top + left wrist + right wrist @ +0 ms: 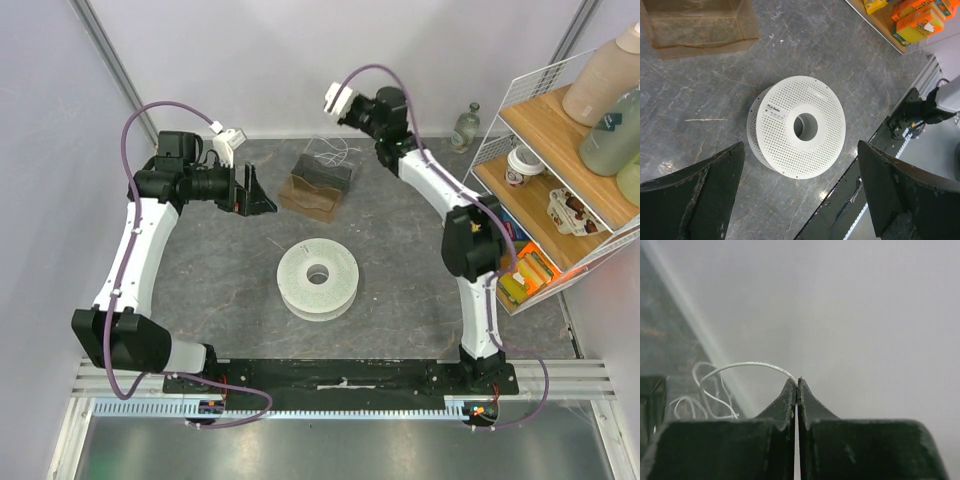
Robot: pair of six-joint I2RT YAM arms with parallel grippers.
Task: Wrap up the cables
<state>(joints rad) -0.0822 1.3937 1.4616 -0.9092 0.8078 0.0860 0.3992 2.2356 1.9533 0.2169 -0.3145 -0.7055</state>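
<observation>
two claws: right claw (798, 383) is clamping shut on one strand of the cables (747, 364), the rest curling in the clear box (322, 180), upper centre of the top view. left claw (800, 145) is hanging wide apart over the spool (790, 107). best drawing the strand out slowly toward the spool, avoiding slip or snags.

Tabletop (230, 320): grey, stone-veined, matt, with faint pale streaks.
Walls (280, 60): plain pale panels at left, back and right, joined by slim metal corner posts (108, 50).
Shelf rack (545, 135): white wire frame with wooden boards, standing at the right edge. The upper board carries large bottles (600, 75); a lower tier holds orange packets (530, 272).
Small glass bottle (466, 127): upright in the far right corner, just beside the rack.
Ribbed metal rail (300, 410): runs along the near edge.
Light: even and soft, with faint shadows.
</observation>
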